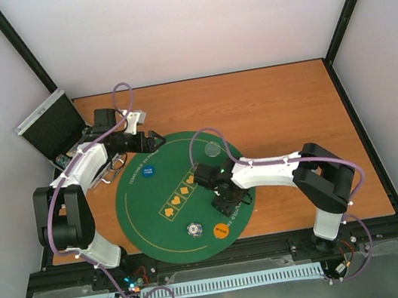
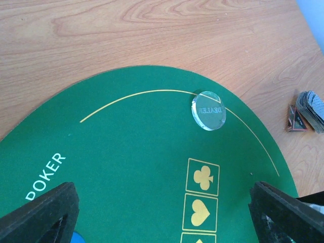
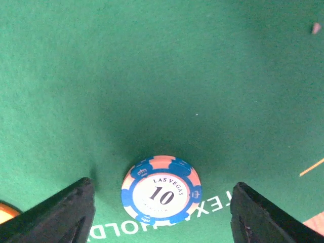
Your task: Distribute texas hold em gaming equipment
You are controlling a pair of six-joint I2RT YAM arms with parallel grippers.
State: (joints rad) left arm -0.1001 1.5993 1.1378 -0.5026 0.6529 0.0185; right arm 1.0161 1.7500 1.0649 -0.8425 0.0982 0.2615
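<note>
A blue-and-pink poker chip (image 3: 161, 193) marked "LAS VEGAS 10" lies flat on the green mat (image 3: 152, 76), between the tips of my open right gripper (image 3: 162, 218), untouched. The top view shows a pale chip (image 1: 194, 229) just left of the right gripper (image 1: 227, 205). An orange disc (image 1: 221, 230) lies beside it, a blue disc (image 1: 148, 170) sits at the mat's left, and a clear dealer disc (image 2: 208, 110) is at its far edge. My left gripper (image 2: 162, 220) is open and empty over the mat. Grey-blue-backed cards (image 2: 310, 109) and a dark triangle marker (image 2: 295, 119) lie on the wood.
The open silver case (image 1: 54, 127) stands at the table's back left, behind the left arm. The round green mat (image 1: 148, 211) covers the table's middle. Bare wood (image 1: 291, 103) extends to the right and back, bounded by walls.
</note>
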